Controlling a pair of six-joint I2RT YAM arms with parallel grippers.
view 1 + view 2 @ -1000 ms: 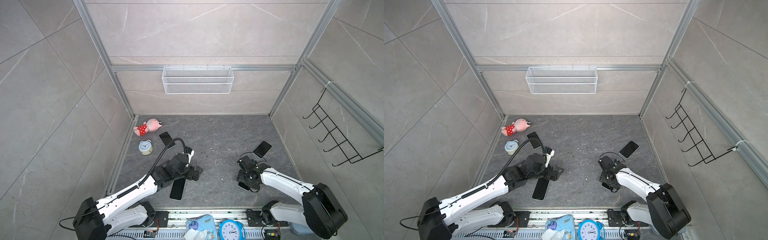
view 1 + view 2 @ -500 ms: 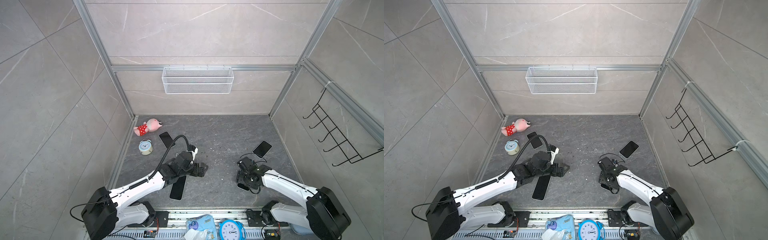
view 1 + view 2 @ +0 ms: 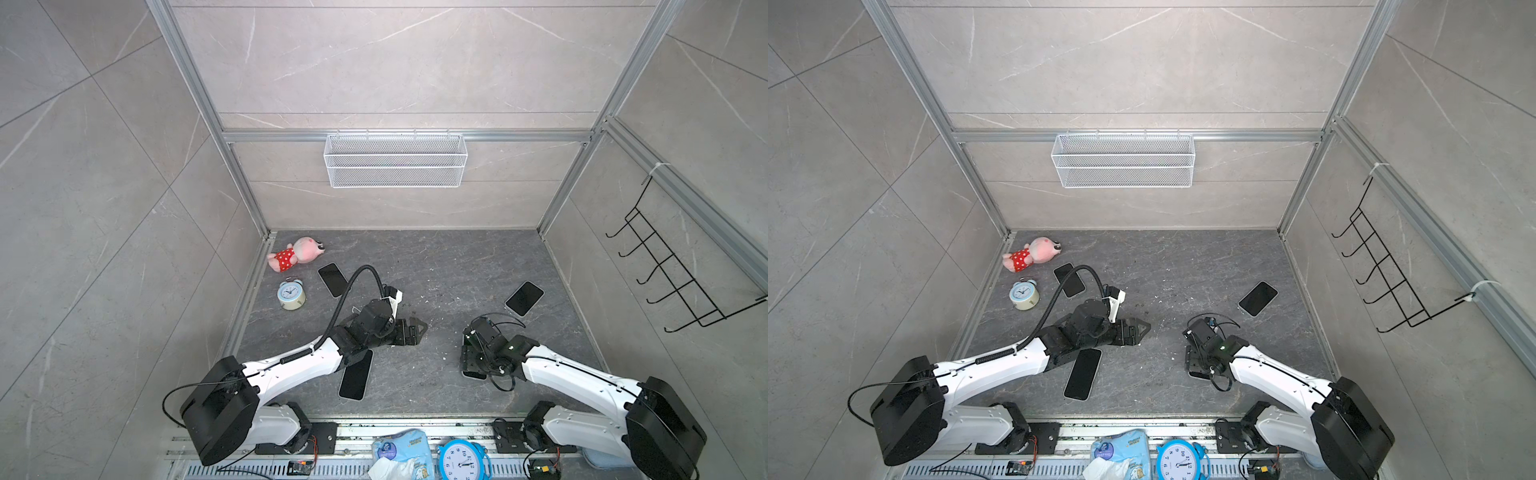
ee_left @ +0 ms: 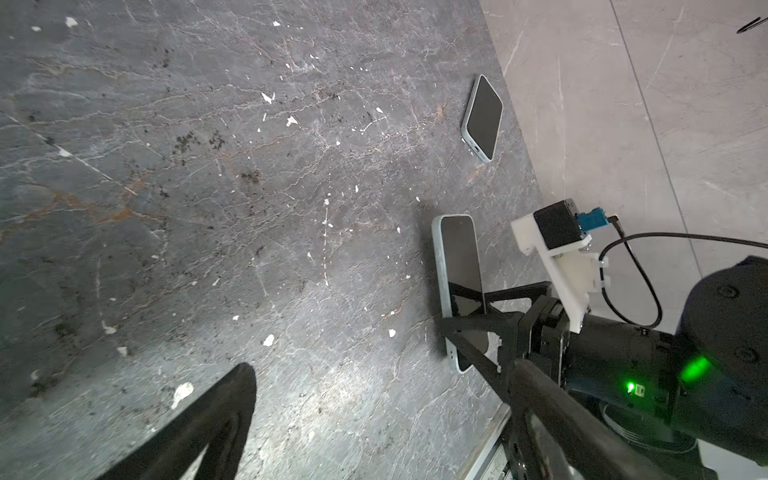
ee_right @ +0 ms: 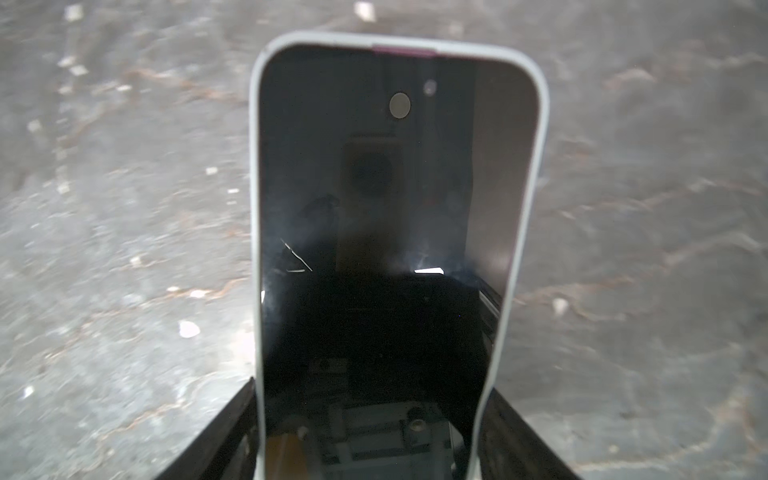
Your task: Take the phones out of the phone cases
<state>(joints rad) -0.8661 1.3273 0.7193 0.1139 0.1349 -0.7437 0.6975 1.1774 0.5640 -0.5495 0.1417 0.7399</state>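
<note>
Grey stone floor (image 3: 457, 266); black phone (image 5: 382, 199) was fully inside pale blue case (image 5: 332, 39).
Right gripper (image 3: 473, 359) clamped the case near the floor's front edge; left gripper (image 3: 412, 331) gaped empty.

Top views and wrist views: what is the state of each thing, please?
cased phone: inside its case, screen dark.
right gripper: jaws closed on the cased phone.
left gripper: jaws open, empty.
phone by left arm: flat, screen up.
right-side phone: flat, screen up.
back-left phone: flat, screen up.

Bright, even light; floor (image 5: 124, 208) blurred; phone (image 5: 382, 187) reflective
</note>
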